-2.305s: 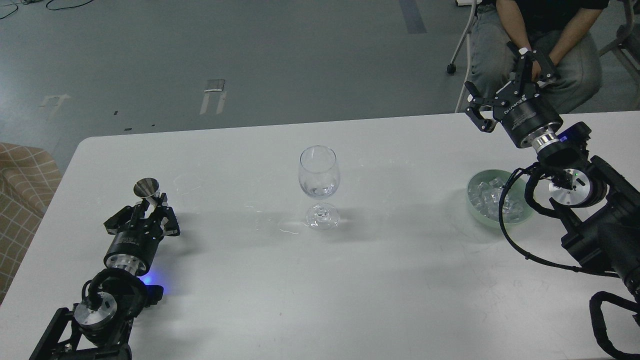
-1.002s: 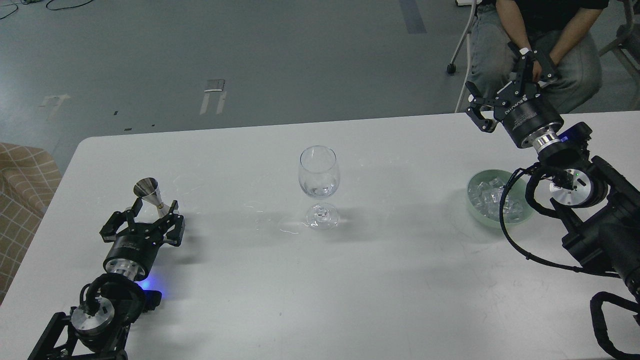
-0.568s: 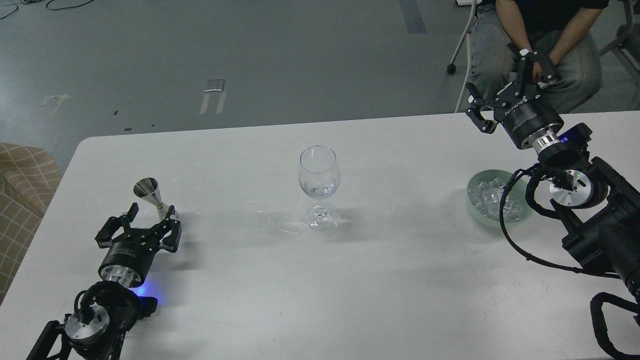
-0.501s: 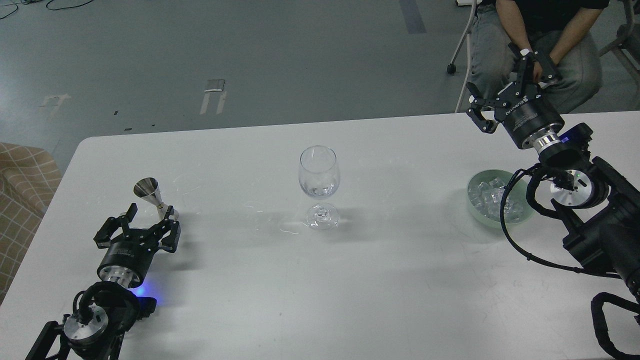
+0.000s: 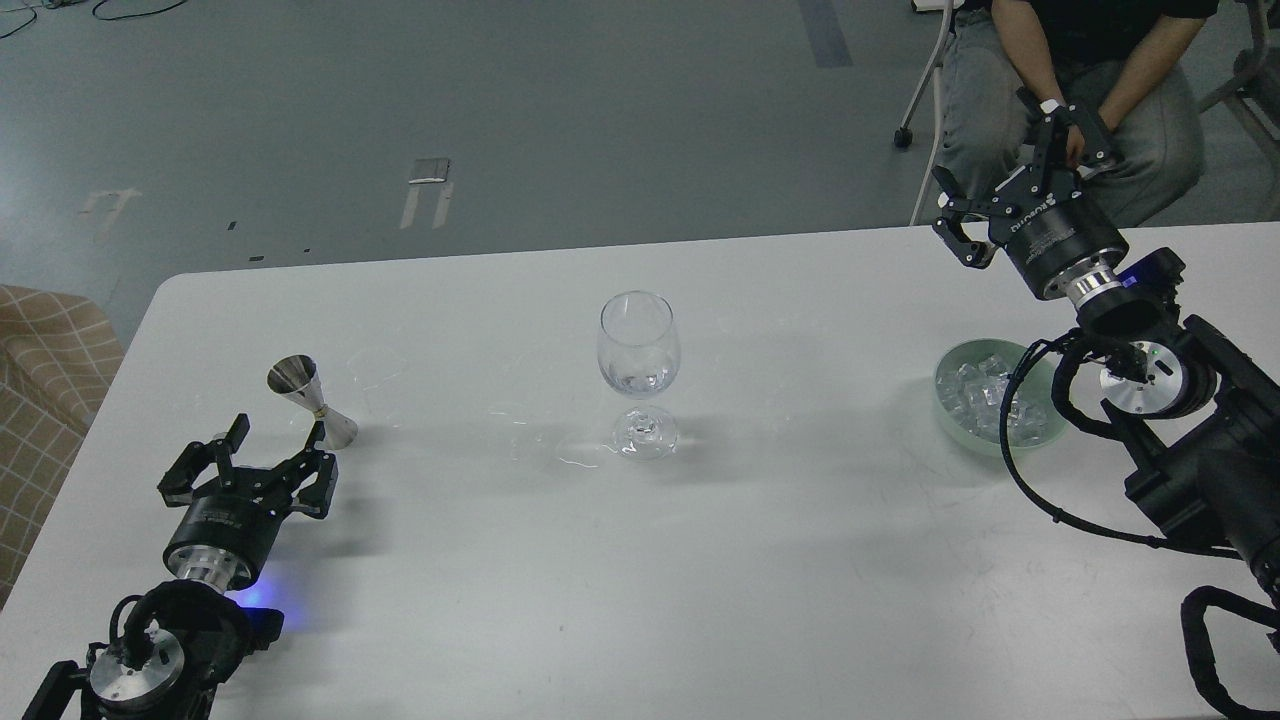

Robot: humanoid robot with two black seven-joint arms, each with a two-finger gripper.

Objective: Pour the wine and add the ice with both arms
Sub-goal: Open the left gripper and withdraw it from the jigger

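Observation:
A clear stemmed wine glass [image 5: 639,370] stands upright at the middle of the white table [image 5: 640,600], with a small amount of colourless wine [image 5: 638,381] at the bottom of its bowl. A steel jigger [image 5: 308,400] stands upright at the left. My left gripper [image 5: 250,455] is open and empty, just below and left of the jigger, apart from it. A pale green bowl [image 5: 950,415] at the right holds a heap of clear ice [image 5: 985,395] cubes. My right gripper [image 5: 1015,165] is open and empty, raised above the table's far edge, beyond the bowl.
A seated person [image 5: 1080,60] is behind the table's far right edge, close behind my right gripper. A checked cushion [image 5: 45,370] lies off the table's left edge. Small wet marks lie on the table left of the glass foot [image 5: 560,455].
My left gripper let go of the jigger, opened, and drew back toward me and left. The jigger stays standing. My right arm barely moved.

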